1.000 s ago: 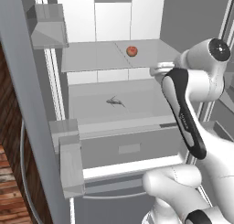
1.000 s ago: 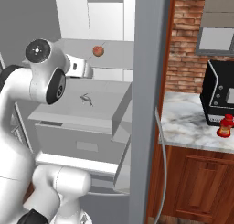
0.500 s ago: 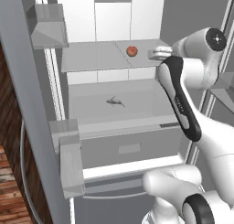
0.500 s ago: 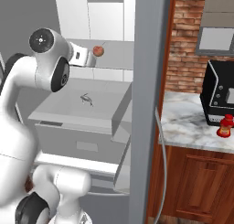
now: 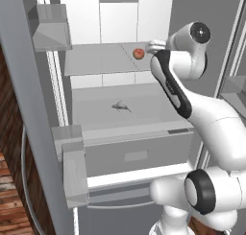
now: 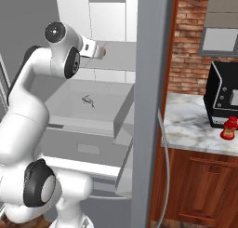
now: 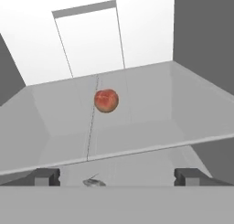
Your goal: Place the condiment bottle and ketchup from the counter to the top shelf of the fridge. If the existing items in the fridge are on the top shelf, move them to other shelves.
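Claw (image 7: 117, 176) spread wide, nothing between my two dark tips, which sit far apart at the bottom of the hand view. Fruit (image 7: 106, 101), round and red-orange with a mottled skin, lies ahead of me on the top shelf (image 7: 183, 113), near the seam down the panel's middle and well clear of both tips. Shelf is a flat, pale grey, glassy sheet; white back wall of the fridge (image 7: 146, 31) rises behind it.

Left base view: my hand (image 5: 157, 46) is at the shelf's front right, fruit (image 5: 139, 53) just beside it, apart. Same view shows the sprig (image 5: 121, 106), thin and dark grey, lying on the shelf below, with a drawer under that and boxy grey door bins (image 5: 50, 27) on the left.

Right base view: fruit mostly hidden behind my hand (image 6: 95, 50); sprig (image 6: 88, 100) visible below. This side alone takes in the counter (image 6: 195, 127), veined marble over reddish-brown wood, with the ketchup (image 6: 228, 129), small and bright red, standing beside a black appliance (image 6: 224, 99) against a brick wall (image 6: 190, 45)
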